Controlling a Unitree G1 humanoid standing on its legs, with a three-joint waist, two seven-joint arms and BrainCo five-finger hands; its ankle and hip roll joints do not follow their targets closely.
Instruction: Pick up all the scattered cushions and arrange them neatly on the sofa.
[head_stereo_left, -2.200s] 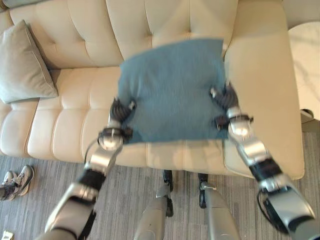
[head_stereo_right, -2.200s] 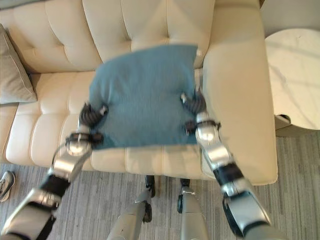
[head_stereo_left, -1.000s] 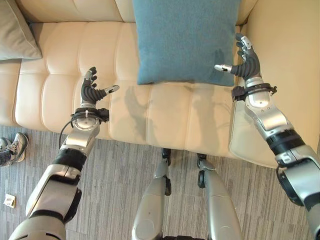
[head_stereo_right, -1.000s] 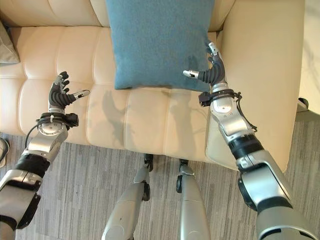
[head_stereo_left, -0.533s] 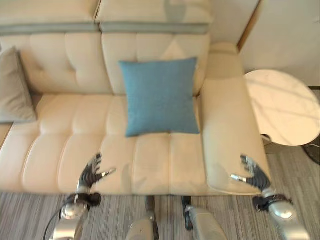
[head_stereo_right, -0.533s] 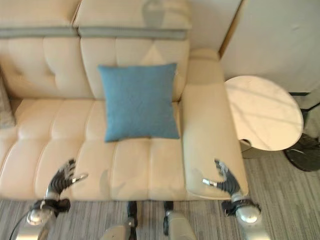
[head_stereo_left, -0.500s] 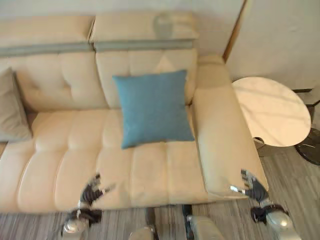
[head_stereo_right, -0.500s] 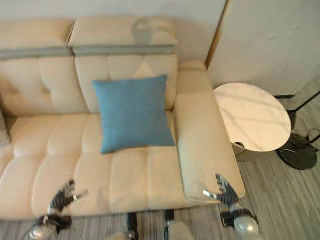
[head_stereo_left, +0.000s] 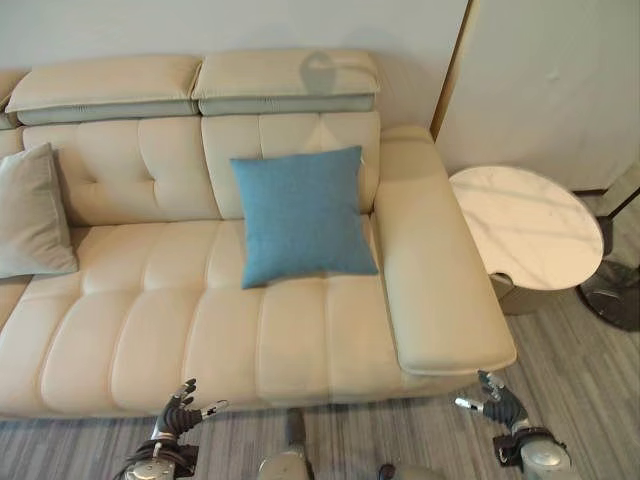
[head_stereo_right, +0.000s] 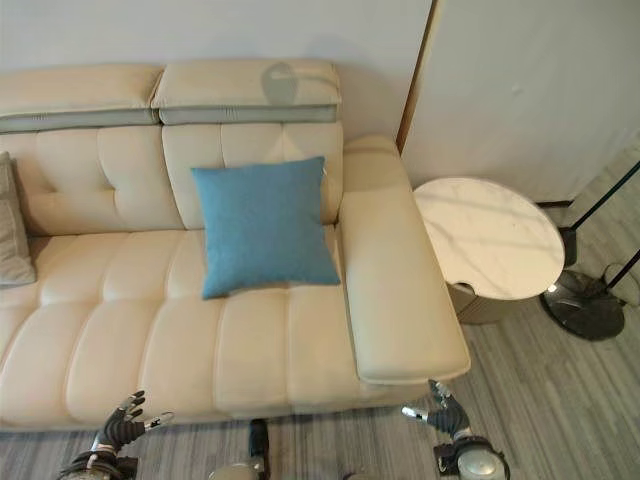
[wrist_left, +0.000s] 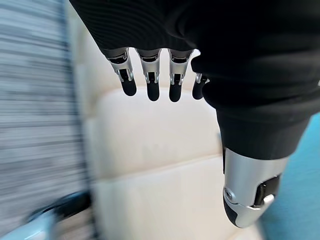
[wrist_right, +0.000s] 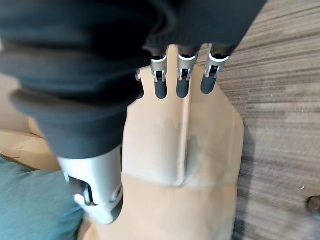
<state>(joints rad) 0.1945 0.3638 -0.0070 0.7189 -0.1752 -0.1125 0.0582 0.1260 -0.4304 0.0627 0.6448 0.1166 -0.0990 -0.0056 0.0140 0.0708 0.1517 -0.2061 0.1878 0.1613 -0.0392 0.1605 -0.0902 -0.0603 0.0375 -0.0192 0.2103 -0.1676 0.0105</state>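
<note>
Blue cushion (head_stereo_left: 305, 214) upright against sofa (head_stereo_left: 170, 330) backrest; hands empty.

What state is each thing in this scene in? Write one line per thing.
Blue cushion: upright on the sofa seat, leaning on the backrest, not held.
Grey cushion: propped against the backrest at the sofa's left end.
Left robot hand: open, holding nothing, low in front of the sofa.
Right robot hand: open, holding nothing, below the armrest.
Round table: bare top, beside the armrest.
</note>
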